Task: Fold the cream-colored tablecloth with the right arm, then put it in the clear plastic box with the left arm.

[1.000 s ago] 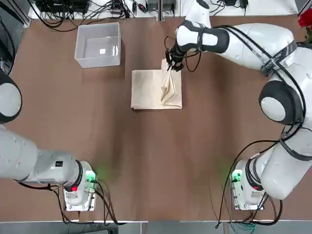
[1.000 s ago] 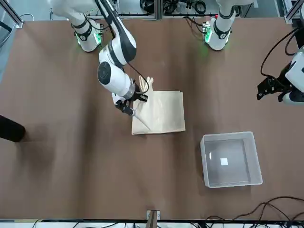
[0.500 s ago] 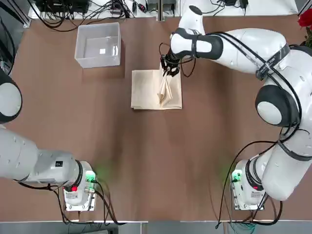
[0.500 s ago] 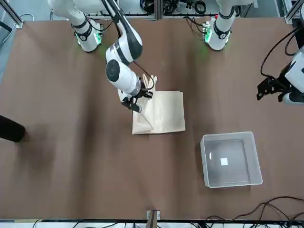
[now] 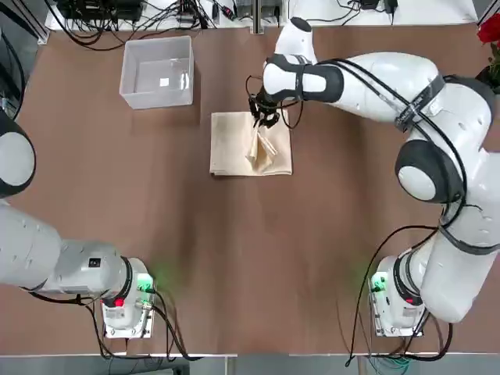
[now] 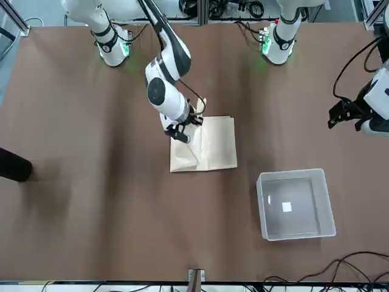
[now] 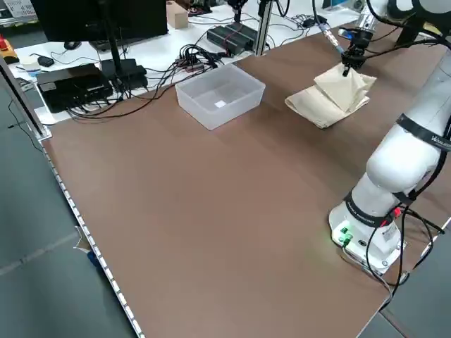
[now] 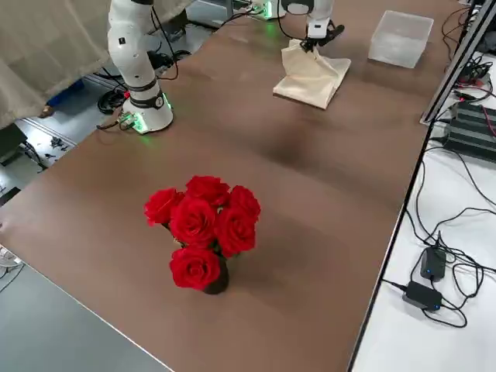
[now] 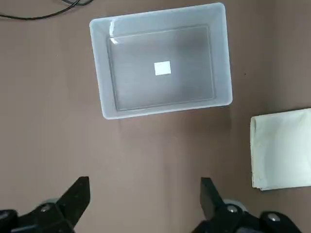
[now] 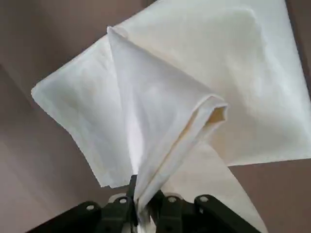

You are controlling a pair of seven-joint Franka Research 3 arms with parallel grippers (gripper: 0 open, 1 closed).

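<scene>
- R end effector (image 10: 144,191): shut tight on a pinched bit of the cream tablecloth (image 6: 216,146), up over the cloth's side farthest from the robot's base.
- Cloth's mid-tabletop (image 5: 234,250), part lying flat, part gathered up to the grip; I'd say the fold's underway, not done.
- L end effector (image 9: 145,179): wide open, nothing in it, hanging off to the robot's L. Looks idle, prob. waiting its turn.
- Clear box (image 9: 103,73): well apart from the cloth, no cloth in it.
- Main risk IMO: the pinch has bunched the fabric into a narrow peak, so letting go now could leave a crumpled lump vs. a neat flap.
- Pulling too far w/ that grip might drag the bottom layers too, b/c the cloth's thin & nothing's pinning it.
- Could also slip: only 1 small pinch, so loose layers may slide out or unfold.
- Cable loop (image 5: 301,114) by the R wrist might snag or brush the flap if the arm drops low.
- Later, L side: a sloppy bundle may catch on the box rim or shove the box, esp. if it's grabbed by just 1 layer.
</scene>
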